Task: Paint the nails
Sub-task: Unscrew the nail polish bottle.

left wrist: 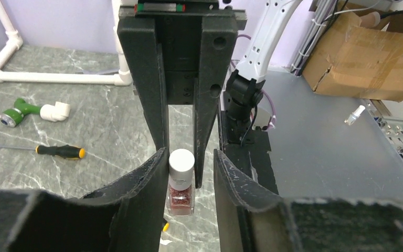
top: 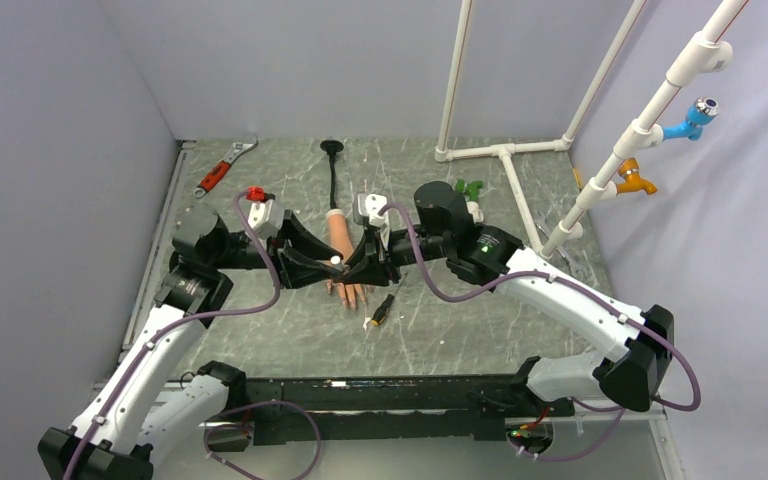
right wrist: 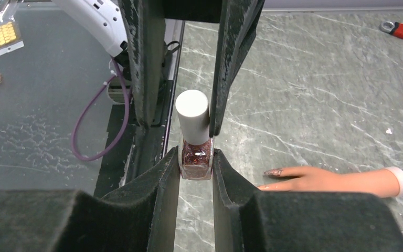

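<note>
A small polish bottle (right wrist: 195, 160) of red glitter with a white cap (right wrist: 192, 110) hangs above the table. My right gripper (right wrist: 195, 152) is shut on its glass body. My left gripper (left wrist: 189, 155) faces it from the other side, its jaws open round the cap (left wrist: 181, 160): one finger (left wrist: 155, 170) touches the cap, the other (left wrist: 225, 173) stands apart. In the top view both grippers (top: 325, 265) (top: 357, 263) meet over the peach mannequin hand (top: 339, 238). The hand (right wrist: 325, 180) lies flat on the table. One of the nails (right wrist: 273, 171) shows with glitter on it.
A black and yellow tool (top: 381, 311) lies just in front of the hand. A red-handled wrench (top: 220, 172) lies at the back left. White pipe frame (top: 505, 152), a green nozzle (top: 468, 187) and a screwdriver (left wrist: 57, 151) are to the right.
</note>
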Robot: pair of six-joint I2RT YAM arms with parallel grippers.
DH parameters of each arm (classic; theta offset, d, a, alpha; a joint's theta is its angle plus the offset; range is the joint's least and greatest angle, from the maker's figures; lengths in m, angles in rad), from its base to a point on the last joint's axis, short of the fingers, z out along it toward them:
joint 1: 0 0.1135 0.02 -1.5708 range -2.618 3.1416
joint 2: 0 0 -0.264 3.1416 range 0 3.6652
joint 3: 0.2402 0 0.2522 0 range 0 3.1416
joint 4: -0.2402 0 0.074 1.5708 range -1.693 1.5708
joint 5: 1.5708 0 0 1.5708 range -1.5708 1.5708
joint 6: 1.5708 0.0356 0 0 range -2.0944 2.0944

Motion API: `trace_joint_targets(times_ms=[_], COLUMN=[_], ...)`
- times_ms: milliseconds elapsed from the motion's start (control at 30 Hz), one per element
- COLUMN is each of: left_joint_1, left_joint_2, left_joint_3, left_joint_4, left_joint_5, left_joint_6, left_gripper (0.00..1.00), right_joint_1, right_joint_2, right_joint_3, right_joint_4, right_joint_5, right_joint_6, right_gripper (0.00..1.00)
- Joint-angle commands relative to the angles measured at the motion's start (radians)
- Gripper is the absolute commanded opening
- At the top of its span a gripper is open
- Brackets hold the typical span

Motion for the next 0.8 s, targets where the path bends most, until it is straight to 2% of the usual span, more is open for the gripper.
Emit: trace_joint_targets(times_ms=[0,267,467,767], left_joint_1=[-0.024,-0.027,-0.031,-0.04], left_joint_2=[0.011,0.001,-0.013,-0.048], left_joint_3=[0.036,0.031,0.034,0.008], left_joint_4=[-0.08,-0.08,-0.115,-0.113], left_joint_5=[-0.011,-0.036,-0.1,-0.295], left_joint_6=[0.077,0.081,0.111,0.111], left_gripper=[0.4,0.29,0.01,0.0], right_joint_1=[0.009,0.019,0.024,0.035], right_joint_2=[-0.007,-0.012,-0.026,0.007], right_joint_3=[0.054,0.056,0.048,0.082], right_joint_4=[0.034,0.024,0.09,0.172], right_joint_5=[0.014,0.025,0.117,0.377], right_joint_6=[-0.008,-0.011,0.033,0.138], right_gripper=[0.0,0.0,0.0,0.0])
